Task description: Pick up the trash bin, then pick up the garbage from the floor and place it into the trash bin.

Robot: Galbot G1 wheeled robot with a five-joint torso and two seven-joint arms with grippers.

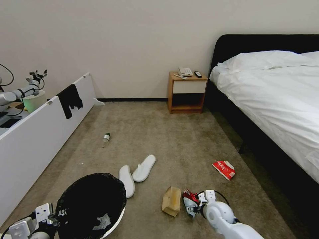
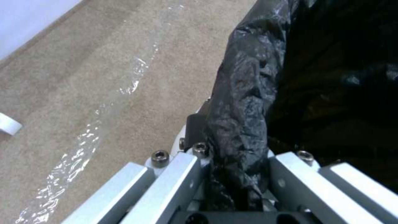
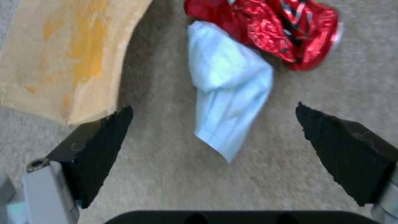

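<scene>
Left gripper (image 2: 232,186): jaws clamped on the rim of the round white trash bin (image 1: 114,222) with crinkled black liner, low at the robot's left.
Right gripper (image 3: 213,130): jaws spread wide, empty, straddling a pale blue face mask on the carpet, between a brown paper bag (image 3: 62,56) and a crumpled red wrapper (image 3: 269,28).

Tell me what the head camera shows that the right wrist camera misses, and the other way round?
Head view alone: the trash bin with the left claw clamped on its black-lined rim, two white slippers, a small bottle, a red packet, the nightstand and the bed. Right wrist view alone: the right claw seen close, its black fingers spread wide above the carpet on either side of the blue face mask. Shared: the brown paper bag, red wrapper and pale blue face mask.
</scene>
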